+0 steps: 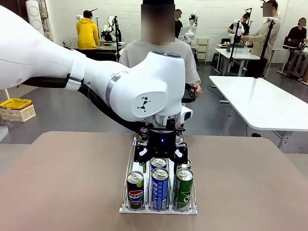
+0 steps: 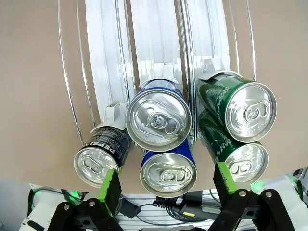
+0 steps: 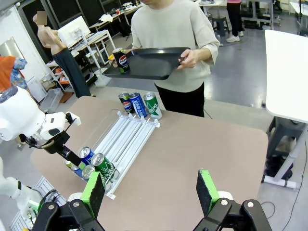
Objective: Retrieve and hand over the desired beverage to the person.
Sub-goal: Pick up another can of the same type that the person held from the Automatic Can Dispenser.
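The brown surface (image 1: 57, 183) lay under both sets of fingers. The person (image 3: 173, 29) stood at its far side, well beyond the fingers, holding a black tray (image 3: 149, 62) with one can (image 3: 120, 60) on it. A silver rack (image 2: 156, 33) of drinks lay right below the left fingers (image 2: 109, 185), which were spread wide and held nothing. A blue can (image 2: 168, 171) sat between their tips, a black can (image 2: 96, 163) just outside one, a green can (image 2: 240, 166) just outside the other. The right fingers (image 3: 94, 190) were spread too, well apart from the rack.
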